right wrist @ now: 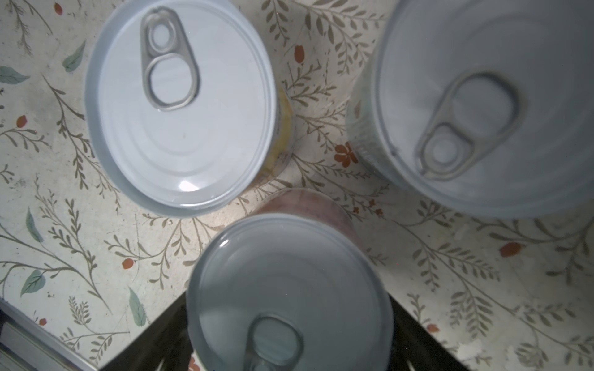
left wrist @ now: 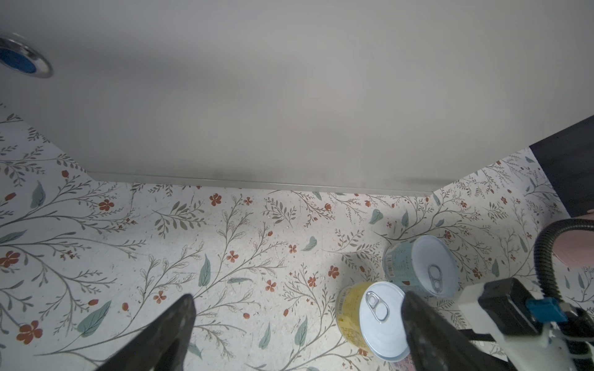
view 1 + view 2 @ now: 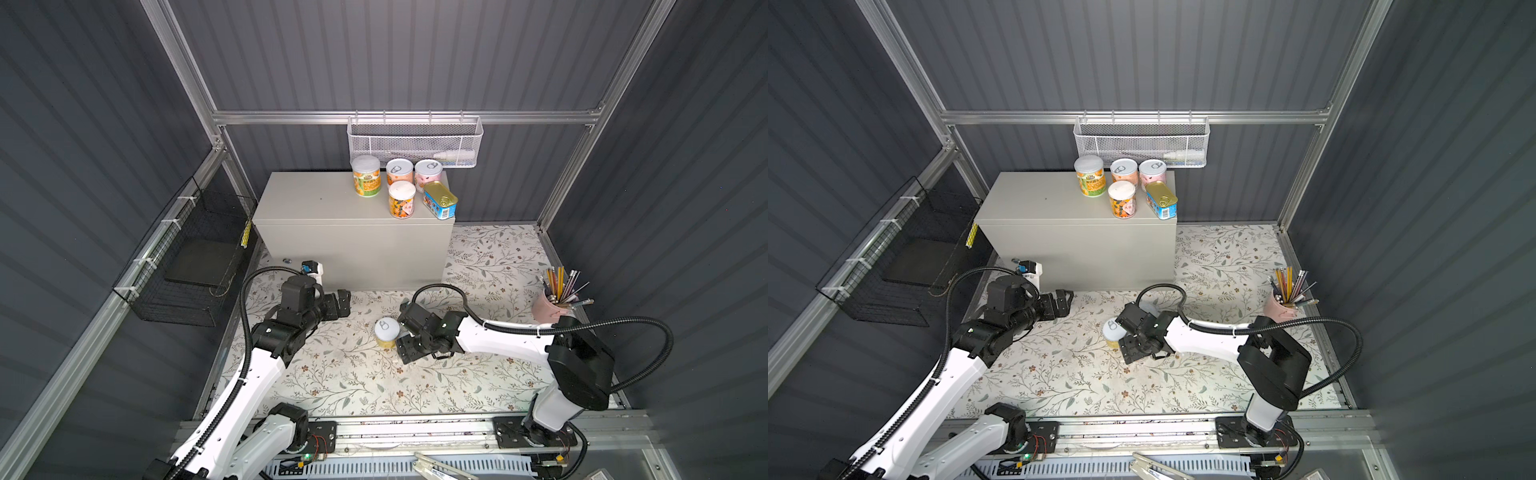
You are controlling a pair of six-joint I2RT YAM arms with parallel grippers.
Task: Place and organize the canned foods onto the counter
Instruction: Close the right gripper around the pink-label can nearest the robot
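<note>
Pink can (image 1: 289, 282) stands between right gripper's (image 3: 406, 332) jaws (contact impossible to tell), apparently next for the counter (image 3: 316, 199); left gripper (image 2: 297, 302) hangs wide, empty.

— Does your right gripper (image 3: 402, 332) touch the pink can (image 1: 289, 289)?
— Cannot tell. It is hidden beneath me in both top views; my right wrist view shows it blurred and cropped, the pale blue can (image 1: 482, 96) cropped too.
</note>
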